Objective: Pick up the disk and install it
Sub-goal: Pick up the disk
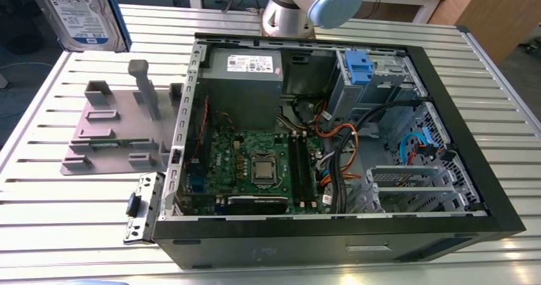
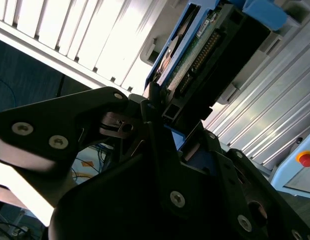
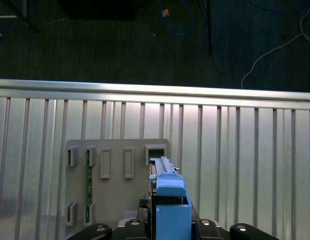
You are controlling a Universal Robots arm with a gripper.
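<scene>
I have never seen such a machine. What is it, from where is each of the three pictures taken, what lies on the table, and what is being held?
The machine is a robot arm with a gripper, a two-fingered clamp, at its end. The exterior view comes from a camera off the arm, looking down on a slatted metal table. On the table stand an open computer case and, at the exterior view's left of it, a grey holder plate. Both wrist views come from cameras that ride on the arm. They show the gripper shut on the disk, a hard drive in a blue bracket, lifted over the table close to the plate.
</scene>
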